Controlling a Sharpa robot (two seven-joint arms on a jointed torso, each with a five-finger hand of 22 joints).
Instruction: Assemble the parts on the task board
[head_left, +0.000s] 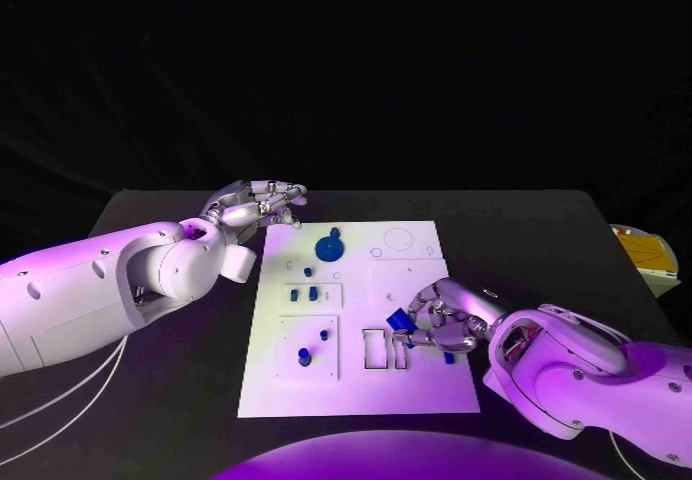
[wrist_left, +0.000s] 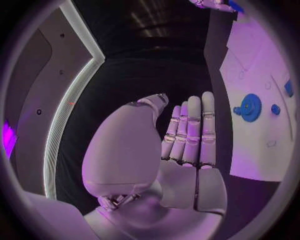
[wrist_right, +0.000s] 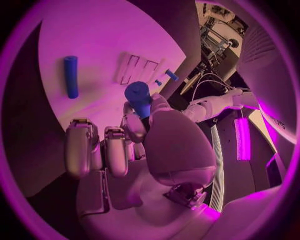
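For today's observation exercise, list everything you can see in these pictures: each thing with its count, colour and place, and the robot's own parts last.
Table: one, black, under everything.
Task board: one, white, middle of the table.
Gear: one, blue, far part of the board.
Small parts: several, blue, left half of the board; exact count unclear.
Cylinder: one, blue, lying on the board.
Held part: one, blue, in the right hand.
Left hand: silver, beyond the board's far left corner, holding nothing.
Right hand: silver, over the board's right side.
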